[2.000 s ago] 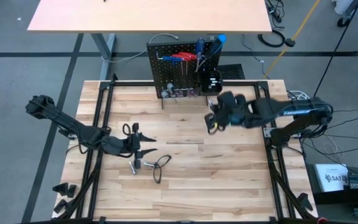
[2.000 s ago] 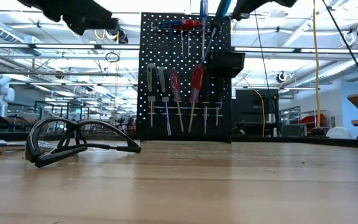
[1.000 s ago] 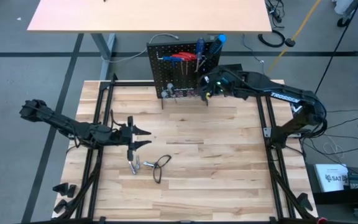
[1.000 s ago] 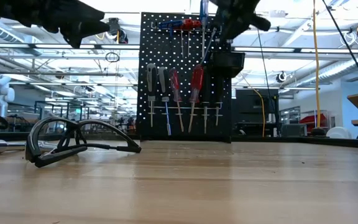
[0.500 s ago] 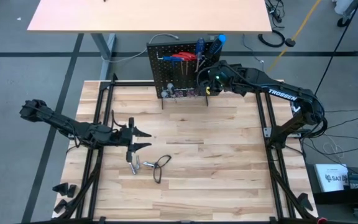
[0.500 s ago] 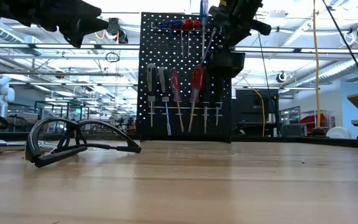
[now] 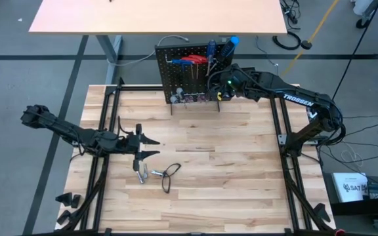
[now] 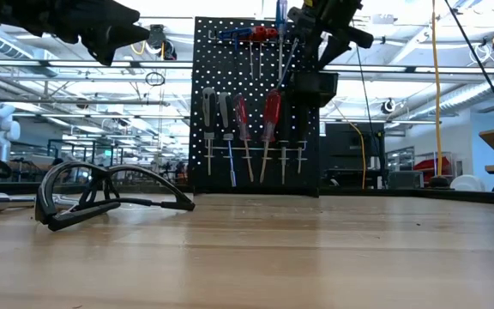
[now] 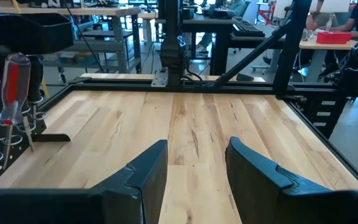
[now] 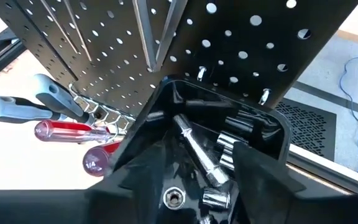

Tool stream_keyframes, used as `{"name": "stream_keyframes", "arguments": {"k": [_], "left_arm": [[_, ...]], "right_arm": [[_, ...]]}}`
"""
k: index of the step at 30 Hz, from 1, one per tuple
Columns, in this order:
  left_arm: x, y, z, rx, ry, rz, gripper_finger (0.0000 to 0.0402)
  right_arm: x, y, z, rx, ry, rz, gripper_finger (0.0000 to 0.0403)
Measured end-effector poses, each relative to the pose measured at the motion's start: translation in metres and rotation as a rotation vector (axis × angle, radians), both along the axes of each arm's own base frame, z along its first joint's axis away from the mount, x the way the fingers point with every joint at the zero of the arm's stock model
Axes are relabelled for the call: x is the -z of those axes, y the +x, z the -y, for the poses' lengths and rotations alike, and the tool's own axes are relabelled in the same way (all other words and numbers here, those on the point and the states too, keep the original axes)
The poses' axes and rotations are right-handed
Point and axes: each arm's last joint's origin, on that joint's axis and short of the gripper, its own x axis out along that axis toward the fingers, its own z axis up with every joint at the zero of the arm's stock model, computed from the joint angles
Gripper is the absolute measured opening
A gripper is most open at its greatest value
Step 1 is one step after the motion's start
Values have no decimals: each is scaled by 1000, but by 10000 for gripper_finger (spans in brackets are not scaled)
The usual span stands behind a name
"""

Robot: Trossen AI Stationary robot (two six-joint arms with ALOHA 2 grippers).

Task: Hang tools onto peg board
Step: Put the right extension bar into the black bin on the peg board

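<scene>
**Over the bin, fingers apart**

At the far edge of the worktop (image 7: 195,164) I see one peg board (image 8: 256,103) standing upright on its feet, with one small black bin (image 10: 229,137) fixed to its right side. I count six screwdrivers (image 8: 247,137) hanging upright in the middle row, two grey-handled, two red and two black, and more red and blue handles along the top row. My right tool (image 10: 191,180) sits right over the bin with its fingers spread, gripping nothing; several silver bits (image 10: 197,152) lie inside, one long and the rest stubby. My left tool (image 9: 194,180) hovers open and empty above the left-centre boards. Near it lie one pair of black-framed glasses and a couple of silver pieces (image 7: 143,175). Beyond the light wood slats, the room shows benches and ceiling lights.
</scene>
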Motion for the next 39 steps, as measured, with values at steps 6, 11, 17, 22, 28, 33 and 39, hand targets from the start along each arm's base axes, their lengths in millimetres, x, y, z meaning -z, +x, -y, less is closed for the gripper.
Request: {"name": "stream_keyframes", "arguments": {"k": [6, 11, 17, 22, 28, 33, 39], "left_arm": [[0, 0, 0, 6, 0, 0, 164], [0, 0, 1, 25, -3, -1, 164], [0, 0, 1, 25, -3, -1, 164], [0, 0, 1, 25, -3, -1, 164], [0, 0, 1, 27, -3, -1, 164], [0, 0, 1, 45, -28, -2, 164], [1, 0, 2, 45, -54, -17, 164]], "right_arm": [[-2, 1, -6, -18, 20, 26, 208], [-2, 7, -24, -86, 34, 33, 209], [-2, 16, -58, -191, 41, 38, 206], [0, 24, -96, -227, 25, 61, 206], [26, 38, -145, -277, 26, 99, 206], [67, 56, -182, -308, 35, 119, 206], [113, 85, -208, -379, 79, 93, 206]]}}
